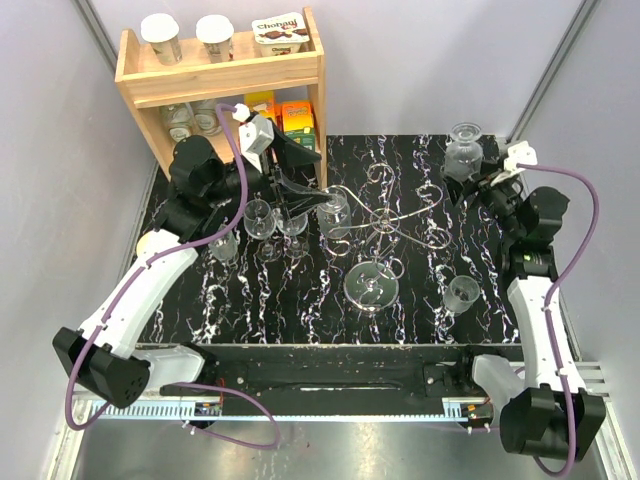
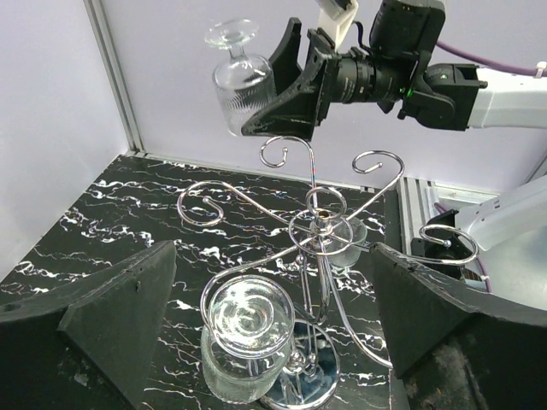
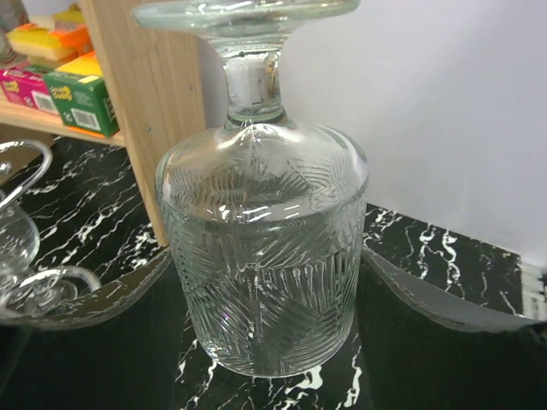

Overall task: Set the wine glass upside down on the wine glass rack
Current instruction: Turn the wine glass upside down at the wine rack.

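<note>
Nearest, the wine glass rack (image 1: 370,283) stands mid-counter (image 1: 255,300) on its disc base, with its scroll arms spread. Just beyond, the left gripper (image 2: 273,342) has its jaws wide apart and grips nothing; an inverted glass (image 2: 246,329) at the rack sits between them. Farther right, the right gripper (image 1: 482,178) is clamped on the wine glass (image 3: 265,248), bowl down and foot up, held clear above the counter. This is probably so the foot can slide onto a scroll arm.
</note>
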You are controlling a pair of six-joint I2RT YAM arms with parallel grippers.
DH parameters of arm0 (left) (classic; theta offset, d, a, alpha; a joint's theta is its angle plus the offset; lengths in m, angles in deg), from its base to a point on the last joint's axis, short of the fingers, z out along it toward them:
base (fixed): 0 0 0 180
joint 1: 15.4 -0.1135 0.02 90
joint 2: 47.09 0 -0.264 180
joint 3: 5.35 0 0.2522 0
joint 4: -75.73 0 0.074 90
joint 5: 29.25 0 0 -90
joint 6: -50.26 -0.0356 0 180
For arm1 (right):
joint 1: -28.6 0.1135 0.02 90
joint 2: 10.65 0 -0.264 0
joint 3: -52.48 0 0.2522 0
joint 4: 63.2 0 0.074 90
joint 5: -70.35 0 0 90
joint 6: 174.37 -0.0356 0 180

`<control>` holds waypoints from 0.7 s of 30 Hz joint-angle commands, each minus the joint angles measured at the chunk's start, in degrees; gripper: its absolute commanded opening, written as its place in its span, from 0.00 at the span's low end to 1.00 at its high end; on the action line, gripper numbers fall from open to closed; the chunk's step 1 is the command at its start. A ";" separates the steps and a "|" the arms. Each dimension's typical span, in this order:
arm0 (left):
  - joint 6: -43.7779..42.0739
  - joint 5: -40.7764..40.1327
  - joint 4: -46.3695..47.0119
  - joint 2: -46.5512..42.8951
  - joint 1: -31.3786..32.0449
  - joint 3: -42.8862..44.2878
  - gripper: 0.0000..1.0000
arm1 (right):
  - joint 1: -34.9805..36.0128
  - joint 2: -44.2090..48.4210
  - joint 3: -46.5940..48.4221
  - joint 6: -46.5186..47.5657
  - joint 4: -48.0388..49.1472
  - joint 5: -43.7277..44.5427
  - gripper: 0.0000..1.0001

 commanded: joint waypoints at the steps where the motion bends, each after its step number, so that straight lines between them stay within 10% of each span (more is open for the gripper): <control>1: -1.12 -0.52 0.88 -0.56 -0.20 1.00 0.99 | -0.09 3.62 -3.58 -2.69 12.53 -4.83 0.00; 21: -2.18 -2.37 -1.23 -1.88 -0.03 -1.19 0.99 | -0.09 5.03 -22.58 -13.16 41.20 -9.94 0.00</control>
